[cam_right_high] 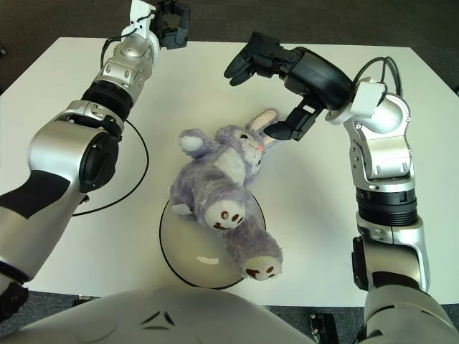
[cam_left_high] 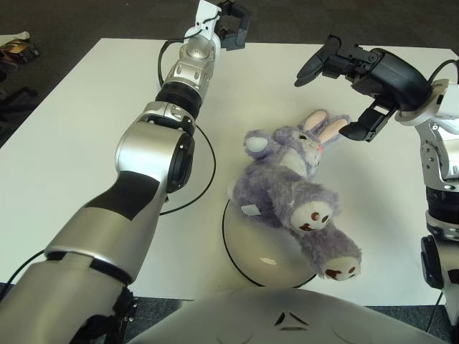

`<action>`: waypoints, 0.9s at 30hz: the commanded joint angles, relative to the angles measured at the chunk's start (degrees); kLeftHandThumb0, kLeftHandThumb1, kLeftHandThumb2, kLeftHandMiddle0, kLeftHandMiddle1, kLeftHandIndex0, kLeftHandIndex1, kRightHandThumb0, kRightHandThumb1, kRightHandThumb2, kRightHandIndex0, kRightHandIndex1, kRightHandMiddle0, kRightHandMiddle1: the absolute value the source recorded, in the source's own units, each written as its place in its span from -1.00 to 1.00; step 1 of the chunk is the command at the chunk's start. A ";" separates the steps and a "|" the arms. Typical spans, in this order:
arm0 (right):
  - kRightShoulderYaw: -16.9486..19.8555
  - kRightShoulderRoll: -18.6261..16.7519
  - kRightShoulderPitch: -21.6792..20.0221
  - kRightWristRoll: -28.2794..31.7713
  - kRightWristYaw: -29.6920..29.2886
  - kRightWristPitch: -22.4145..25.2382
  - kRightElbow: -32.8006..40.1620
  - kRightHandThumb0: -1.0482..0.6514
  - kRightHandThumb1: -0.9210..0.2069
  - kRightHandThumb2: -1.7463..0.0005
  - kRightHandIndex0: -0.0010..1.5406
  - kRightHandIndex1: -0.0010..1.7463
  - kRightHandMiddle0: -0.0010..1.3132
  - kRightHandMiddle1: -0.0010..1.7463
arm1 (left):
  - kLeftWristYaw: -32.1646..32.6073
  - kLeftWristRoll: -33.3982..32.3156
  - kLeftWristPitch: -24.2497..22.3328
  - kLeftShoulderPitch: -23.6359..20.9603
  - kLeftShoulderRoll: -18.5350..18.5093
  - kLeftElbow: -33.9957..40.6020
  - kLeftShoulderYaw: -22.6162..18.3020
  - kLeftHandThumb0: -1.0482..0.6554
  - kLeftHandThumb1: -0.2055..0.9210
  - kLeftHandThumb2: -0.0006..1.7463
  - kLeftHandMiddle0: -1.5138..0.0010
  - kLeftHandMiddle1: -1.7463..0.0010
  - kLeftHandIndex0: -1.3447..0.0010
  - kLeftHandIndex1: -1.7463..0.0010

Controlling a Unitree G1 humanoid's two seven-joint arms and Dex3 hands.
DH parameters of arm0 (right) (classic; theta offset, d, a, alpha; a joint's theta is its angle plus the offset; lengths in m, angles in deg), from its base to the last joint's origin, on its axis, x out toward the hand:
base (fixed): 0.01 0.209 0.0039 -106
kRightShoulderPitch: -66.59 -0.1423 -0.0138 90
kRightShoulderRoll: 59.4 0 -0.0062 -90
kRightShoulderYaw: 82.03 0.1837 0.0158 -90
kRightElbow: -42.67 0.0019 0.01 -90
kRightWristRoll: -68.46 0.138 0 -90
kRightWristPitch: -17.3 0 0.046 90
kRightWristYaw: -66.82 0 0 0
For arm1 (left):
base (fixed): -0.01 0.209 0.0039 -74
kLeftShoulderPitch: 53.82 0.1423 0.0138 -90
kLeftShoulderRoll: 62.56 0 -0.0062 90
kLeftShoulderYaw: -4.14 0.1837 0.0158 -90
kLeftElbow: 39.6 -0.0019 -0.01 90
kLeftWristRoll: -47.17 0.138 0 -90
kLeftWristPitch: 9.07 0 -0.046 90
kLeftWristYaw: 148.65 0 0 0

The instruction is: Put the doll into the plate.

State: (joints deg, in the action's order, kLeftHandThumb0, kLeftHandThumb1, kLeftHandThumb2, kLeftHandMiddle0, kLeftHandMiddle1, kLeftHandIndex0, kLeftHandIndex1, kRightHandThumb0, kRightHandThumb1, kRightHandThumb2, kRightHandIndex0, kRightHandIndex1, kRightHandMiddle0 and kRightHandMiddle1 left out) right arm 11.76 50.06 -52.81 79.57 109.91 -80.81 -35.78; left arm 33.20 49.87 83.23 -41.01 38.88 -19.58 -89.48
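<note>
Plush bunny (cam_left_high: 294, 190) covers the upper part of the plate (cam_left_high: 247, 258); robot torso hides its lower rim. Black ring cable (cam_left_high: 208, 168) partly behind left arm. Object at upper-left frame edge (cam_left_high: 14, 49) cropped, unidentifiable.

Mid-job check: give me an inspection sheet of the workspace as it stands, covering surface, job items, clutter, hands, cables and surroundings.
Surface: white table, dark floor around it.
Job's things: purple plush bunny lies on its back, hips and legs over the white plate, head and ears on the table beyond the rim.
Clutter: nothing seen on the table.
Hands: right hand half-closed and closing, above the bunny's ears, holding nothing. Left hand at the table's far edge, holding nothing.
Cables: black cable loops on the table beside the left arm.
Surroundings: small object on the floor, far left.
</note>
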 commanded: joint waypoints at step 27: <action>-5.11 6.42 1.27 -8.60 5.04 -4.22 -1.53 -0.50 -0.02 0.04 -0.80 -0.54 -1.00 -0.04 | 0.65 -0.20 1.93 -1.20 0.38 -0.05 -0.99 0.22 0.07 0.36 0.47 -0.84 0.17 -1.00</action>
State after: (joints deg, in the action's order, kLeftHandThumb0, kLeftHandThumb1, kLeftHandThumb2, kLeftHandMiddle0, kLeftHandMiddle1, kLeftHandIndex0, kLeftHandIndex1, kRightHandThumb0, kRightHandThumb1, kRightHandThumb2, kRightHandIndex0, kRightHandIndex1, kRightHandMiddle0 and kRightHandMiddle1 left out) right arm 7.80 55.40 -51.26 72.49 113.84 -82.85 -35.88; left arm 33.76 49.84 83.98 -41.03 39.02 -19.60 -90.19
